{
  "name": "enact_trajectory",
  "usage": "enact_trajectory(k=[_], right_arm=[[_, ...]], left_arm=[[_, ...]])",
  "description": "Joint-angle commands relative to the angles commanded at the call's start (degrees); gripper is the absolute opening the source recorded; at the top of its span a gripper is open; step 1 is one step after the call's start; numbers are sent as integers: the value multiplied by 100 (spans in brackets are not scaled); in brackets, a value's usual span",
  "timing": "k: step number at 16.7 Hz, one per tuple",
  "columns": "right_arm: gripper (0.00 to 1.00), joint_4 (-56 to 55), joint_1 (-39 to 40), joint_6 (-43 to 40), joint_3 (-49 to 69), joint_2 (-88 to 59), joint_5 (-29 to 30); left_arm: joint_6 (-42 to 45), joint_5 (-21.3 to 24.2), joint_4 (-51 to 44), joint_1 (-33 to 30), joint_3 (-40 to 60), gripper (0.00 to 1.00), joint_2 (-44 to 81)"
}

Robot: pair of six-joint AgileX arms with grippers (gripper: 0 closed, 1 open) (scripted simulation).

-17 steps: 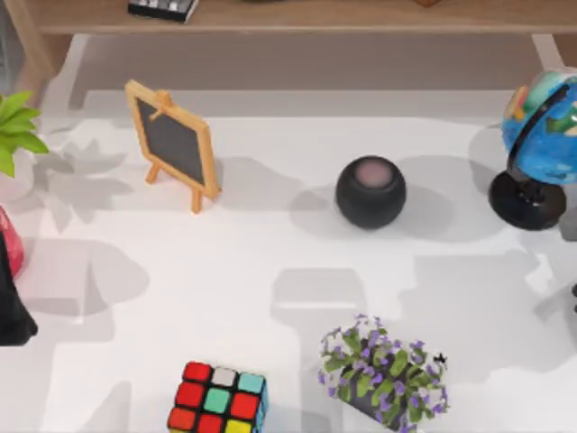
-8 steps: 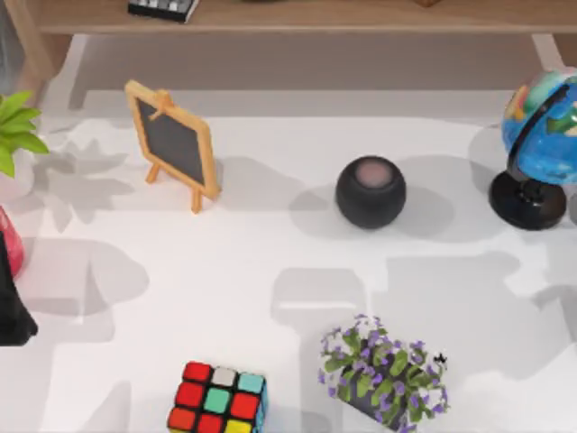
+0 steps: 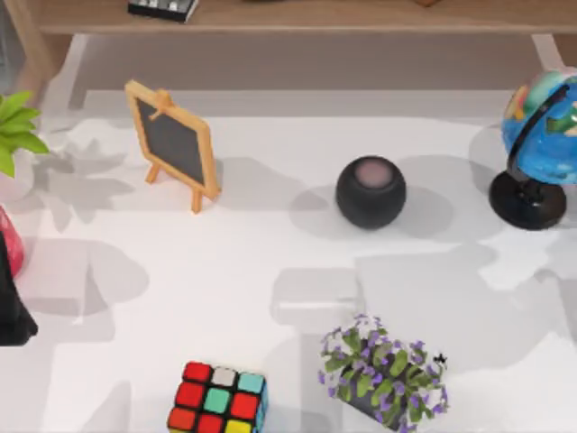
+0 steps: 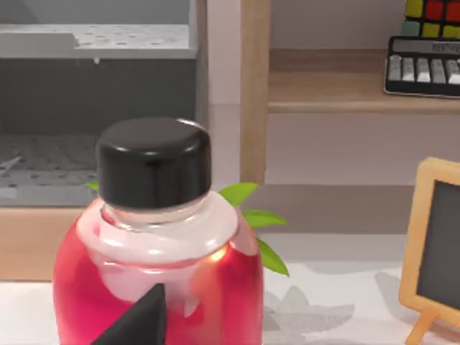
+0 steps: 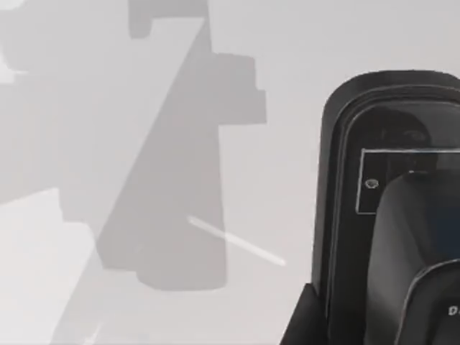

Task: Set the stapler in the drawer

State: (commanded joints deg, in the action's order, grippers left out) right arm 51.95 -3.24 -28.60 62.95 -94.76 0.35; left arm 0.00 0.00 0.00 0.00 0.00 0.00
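Stapler (image 5: 392,215) (frame-cropped) on table (image 5: 144,108)

The globe (image 3: 545,144) is cut by the right edge, the cube (image 3: 217,400) by the near edge; the stapler (image 5: 392,215) runs off the right wrist view.

The place looked like a home study or office desk, rendered in simulation. Around a round black speaker (image 3: 370,192) on the white table (image 3: 252,271) stood a small chalkboard easel (image 3: 173,142), a globe (image 3: 539,149), a puzzle cube (image 3: 217,399) and potted purple flowers (image 3: 385,372). Behind the speaker ran a wooden shelf (image 3: 361,16) holding a keyboard (image 4: 424,66).
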Motion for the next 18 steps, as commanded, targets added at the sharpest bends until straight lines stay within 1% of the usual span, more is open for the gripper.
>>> enact_trajectory(k=[4,7,10,14,18], right_arm=[[0,448,-441,51,1277,281,64],[0,861,-814,122,2542,-61,121],[0,1271,-1108,209,3867,-845,142],[0,1727,-1405,367,5565,-2310,119],[0,2189,-1649,570,6936,-3875,62]], left_arm=[[0,0,0,0,0,100,0],[0,0,0,0,0,100,0],[0,0,0,0,0,100,0],[0,0,0,0,0,100,0],[0,0,0,0,0,100,0]])
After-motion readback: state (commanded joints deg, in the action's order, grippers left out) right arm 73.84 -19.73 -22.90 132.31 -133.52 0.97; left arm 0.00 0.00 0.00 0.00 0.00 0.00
